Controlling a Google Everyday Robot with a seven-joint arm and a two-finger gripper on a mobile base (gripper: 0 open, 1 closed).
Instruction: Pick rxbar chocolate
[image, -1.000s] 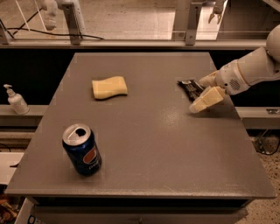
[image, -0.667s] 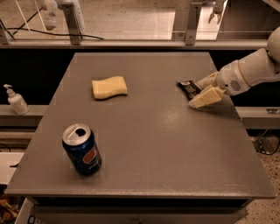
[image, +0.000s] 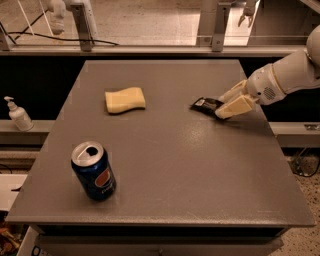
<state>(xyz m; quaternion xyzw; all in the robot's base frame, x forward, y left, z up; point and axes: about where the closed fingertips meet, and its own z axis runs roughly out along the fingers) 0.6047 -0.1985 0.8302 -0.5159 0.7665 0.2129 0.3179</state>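
The rxbar chocolate (image: 204, 104), a small flat bar in a black wrapper, lies at the right middle of the grey table (image: 170, 165). My gripper (image: 220, 106) reaches in from the right edge. Its two pale fingers (image: 236, 106) have closed around the bar's right end, one on the far side and one on the near side. The bar's left end sticks out from the fingertips, at or just above the tabletop. The arm's white wrist (image: 267, 85) hangs over the table's right edge.
A yellow sponge (image: 125, 100) lies left of the bar, toward the back. A blue soda can (image: 93, 171) stands upright at the front left. A soap bottle (image: 19, 114) stands on a ledge off the table's left side.
The near finger has swung in toward the far one, narrowing the gap around the bar. The bar has shifted slightly left and toward the front.
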